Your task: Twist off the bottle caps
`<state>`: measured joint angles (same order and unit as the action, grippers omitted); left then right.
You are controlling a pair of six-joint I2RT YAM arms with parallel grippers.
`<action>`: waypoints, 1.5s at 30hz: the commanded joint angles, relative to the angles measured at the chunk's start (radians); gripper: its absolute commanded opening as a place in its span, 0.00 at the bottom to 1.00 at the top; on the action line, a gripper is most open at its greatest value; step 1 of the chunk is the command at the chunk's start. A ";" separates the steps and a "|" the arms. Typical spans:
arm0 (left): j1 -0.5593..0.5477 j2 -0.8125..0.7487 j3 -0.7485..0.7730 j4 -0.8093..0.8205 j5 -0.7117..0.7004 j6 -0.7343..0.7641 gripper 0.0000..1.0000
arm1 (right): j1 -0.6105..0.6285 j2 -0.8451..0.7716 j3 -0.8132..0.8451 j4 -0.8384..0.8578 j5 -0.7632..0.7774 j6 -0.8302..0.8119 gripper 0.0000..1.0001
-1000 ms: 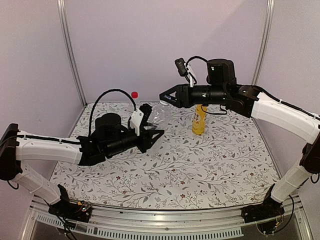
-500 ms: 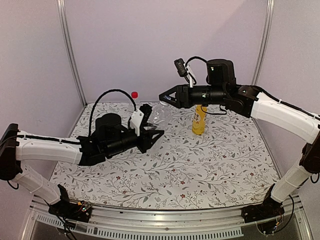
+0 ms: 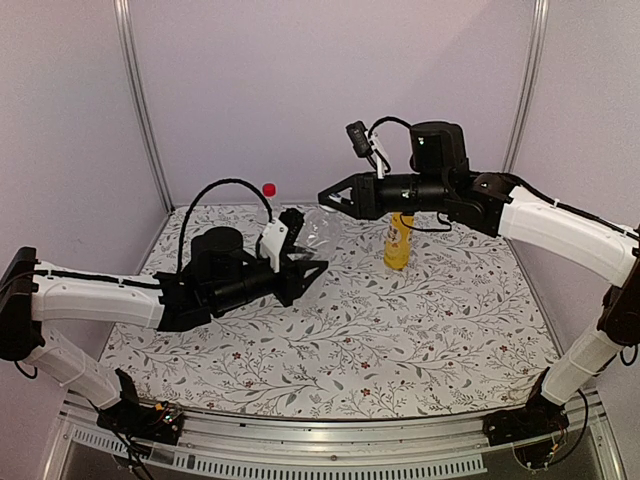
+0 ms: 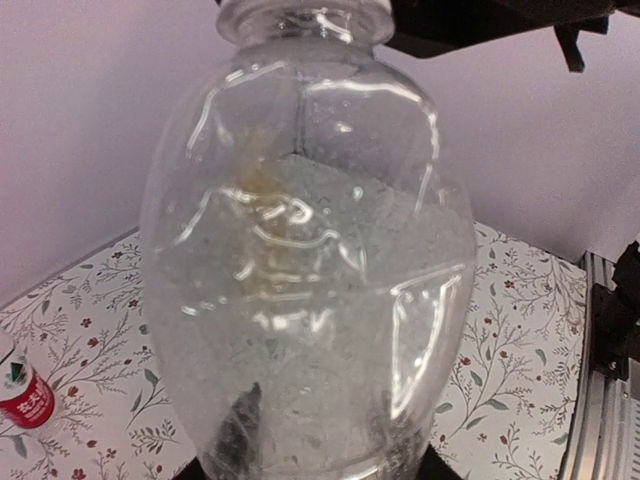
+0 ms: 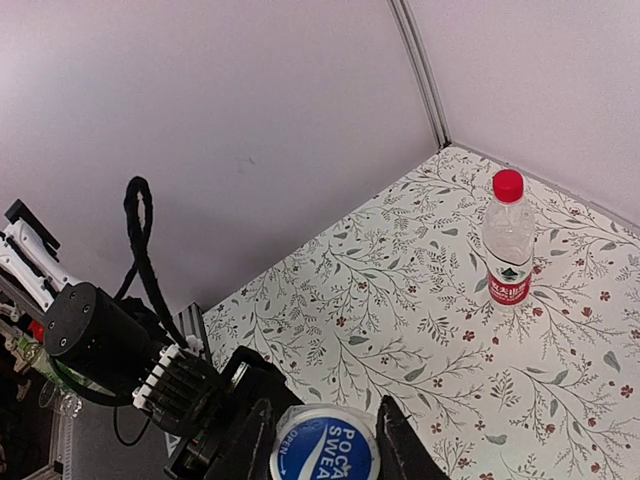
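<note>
1. Three bottles: clear bottle [image 4: 300, 300] mid-frame, labelled bottle [image 5: 507, 250] left of centre, yellow-orange bottle [image 3: 398, 245] right of centre.
2. Two caps show: red cap [image 5: 508, 185] on the labelled bottle, blue cap [image 5: 323, 450] at bottom centre.
3. Left gripper [image 3: 308, 250] clamps the clear bottle; right gripper [image 3: 322, 196] pinches the blue cap.

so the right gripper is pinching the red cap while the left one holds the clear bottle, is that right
Not quite: the right gripper pinches the blue cap, not the red one, as the right wrist view shows. The red cap is on the labelled bottle standing on the table. The left gripper does hold the clear bottle.
</note>
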<state>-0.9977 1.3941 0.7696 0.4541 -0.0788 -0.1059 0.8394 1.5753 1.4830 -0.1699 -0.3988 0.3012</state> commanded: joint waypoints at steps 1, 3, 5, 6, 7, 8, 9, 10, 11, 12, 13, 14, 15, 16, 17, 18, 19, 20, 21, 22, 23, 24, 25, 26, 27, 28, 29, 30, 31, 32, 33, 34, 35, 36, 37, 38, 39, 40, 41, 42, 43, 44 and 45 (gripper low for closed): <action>-0.011 -0.010 0.013 0.009 0.000 0.002 0.36 | 0.009 -0.003 -0.016 0.039 -0.025 -0.009 0.24; -0.010 -0.021 0.000 0.016 0.041 0.003 0.36 | 0.008 -0.009 -0.029 0.064 -0.069 -0.043 0.22; -0.006 -0.039 -0.019 0.036 0.137 0.013 0.36 | 0.001 -0.019 -0.040 0.084 -0.170 -0.105 0.21; -0.002 -0.048 -0.030 0.045 0.211 0.020 0.36 | -0.004 -0.022 -0.043 0.087 -0.250 -0.165 0.21; 0.005 -0.054 -0.040 0.057 0.294 0.025 0.36 | -0.010 -0.024 -0.047 0.087 -0.333 -0.222 0.21; 0.011 -0.058 -0.051 0.072 0.383 0.032 0.37 | -0.012 -0.027 -0.054 0.085 -0.420 -0.268 0.22; 0.018 -0.061 -0.062 0.085 0.471 0.037 0.38 | -0.013 -0.029 -0.059 0.078 -0.488 -0.350 0.23; 0.022 -0.059 -0.067 0.089 0.542 0.041 0.38 | -0.015 -0.028 -0.056 0.063 -0.543 -0.388 0.23; 0.027 -0.056 -0.068 0.088 0.616 0.042 0.38 | -0.016 -0.023 -0.045 0.038 -0.592 -0.428 0.24; 0.033 -0.051 -0.067 0.089 0.680 0.039 0.38 | -0.019 -0.007 -0.025 0.002 -0.637 -0.454 0.24; 0.040 -0.046 -0.065 0.092 0.732 0.031 0.38 | -0.021 0.011 -0.001 -0.042 -0.681 -0.496 0.25; 0.045 -0.037 -0.062 0.093 0.777 0.022 0.38 | -0.023 0.025 0.027 -0.090 -0.714 -0.521 0.26; 0.051 -0.030 -0.058 0.099 0.808 0.011 0.38 | -0.023 0.049 0.052 -0.134 -0.736 -0.551 0.28; 0.055 -0.024 -0.058 0.104 0.828 0.005 0.37 | -0.023 0.062 0.074 -0.175 -0.754 -0.587 0.35; 0.056 -0.020 -0.058 0.109 0.830 0.003 0.36 | -0.023 0.078 0.089 -0.200 -0.758 -0.603 0.39; 0.058 -0.016 -0.056 0.111 0.826 0.003 0.35 | -0.023 0.085 0.094 -0.210 -0.755 -0.614 0.42; 0.061 -0.014 -0.057 0.113 0.819 0.004 0.35 | -0.023 0.091 0.095 -0.213 -0.744 -0.613 0.45; 0.064 -0.011 -0.056 0.113 0.810 0.004 0.35 | -0.023 0.091 0.093 -0.213 -0.734 -0.611 0.48; 0.066 -0.009 -0.056 0.114 0.796 0.003 0.35 | -0.023 0.089 0.090 -0.214 -0.720 -0.607 0.51; 0.068 -0.009 -0.057 0.117 0.781 0.003 0.35 | -0.023 0.083 0.088 -0.213 -0.710 -0.603 0.54; 0.070 -0.009 -0.058 0.118 0.766 0.005 0.35 | -0.023 0.078 0.084 -0.212 -0.698 -0.598 0.57; 0.071 -0.009 -0.057 0.119 0.753 0.007 0.35 | -0.023 0.072 0.081 -0.211 -0.687 -0.595 0.60; 0.073 -0.009 -0.059 0.121 0.741 0.008 0.35 | -0.024 0.062 0.076 -0.207 -0.677 -0.589 0.62; 0.074 -0.010 -0.061 0.122 0.725 0.008 0.35 | -0.025 0.054 0.069 -0.201 -0.667 -0.581 0.65; 0.077 -0.009 -0.063 0.125 0.720 0.008 0.35 | -0.025 0.043 0.059 -0.192 -0.656 -0.576 0.68; 0.079 -0.008 -0.065 0.130 0.714 0.006 0.35 | -0.025 0.034 0.049 -0.182 -0.643 -0.567 0.69; 0.081 -0.007 -0.067 0.134 0.708 0.004 0.35 | -0.024 0.018 0.039 -0.170 -0.629 -0.560 0.70; 0.082 -0.007 -0.068 0.137 0.703 0.001 0.35 | -0.025 0.009 0.030 -0.161 -0.616 -0.546 0.71; 0.083 -0.006 -0.069 0.139 0.701 0.000 0.35 | -0.025 -0.003 0.026 -0.154 -0.603 -0.538 0.72; 0.082 -0.007 -0.069 0.141 0.698 -0.001 0.35 | -0.025 -0.014 0.023 -0.150 -0.585 -0.532 0.73; 0.083 -0.007 -0.071 0.142 0.691 -0.002 0.35 | -0.025 -0.020 0.020 -0.147 -0.567 -0.520 0.73; 0.083 -0.008 -0.073 0.143 0.681 -0.003 0.35 | -0.026 -0.027 0.018 -0.146 -0.547 -0.513 0.74; 0.085 -0.010 -0.075 0.144 0.668 -0.005 0.35 | -0.026 -0.033 0.015 -0.144 -0.523 -0.503 0.74; 0.084 -0.013 -0.076 0.144 0.652 -0.007 0.35 | -0.028 -0.045 0.010 -0.138 -0.487 -0.484 0.75; 0.085 -0.016 -0.078 0.144 0.630 -0.009 0.35 | -0.031 -0.057 0.001 -0.118 -0.446 -0.465 0.75; 0.084 -0.018 -0.080 0.143 0.599 -0.015 0.35 | -0.036 -0.067 -0.013 -0.092 -0.409 -0.430 0.76; 0.085 -0.018 -0.078 0.141 0.561 -0.020 0.35 | -0.040 -0.086 -0.026 -0.064 -0.379 -0.397 0.77; 0.082 -0.018 -0.077 0.137 0.529 -0.026 0.35 | -0.043 -0.097 -0.038 -0.038 -0.357 -0.342 0.77; 0.079 -0.017 -0.076 0.132 0.497 -0.027 0.35 | -0.043 -0.110 -0.044 -0.018 -0.318 -0.313 0.78; 0.074 -0.018 -0.072 0.126 0.459 -0.028 0.35 | -0.043 -0.118 -0.044 -0.006 -0.266 -0.261 0.78; 0.066 -0.019 -0.069 0.122 0.420 -0.028 0.35 | -0.043 -0.125 -0.040 -0.003 -0.209 -0.202 0.78; 0.055 -0.021 -0.067 0.120 0.369 -0.027 0.35 | -0.043 -0.127 -0.037 -0.001 -0.122 -0.170 0.78; 0.043 -0.022 -0.065 0.120 0.319 -0.027 0.35 | -0.042 -0.128 -0.038 0.006 -0.088 -0.134 0.79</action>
<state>-0.9295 1.3834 0.7040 0.5629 0.4412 -0.1253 0.8036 1.4834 1.4536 -0.2417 -0.7361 -0.0330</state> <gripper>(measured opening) 0.356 0.783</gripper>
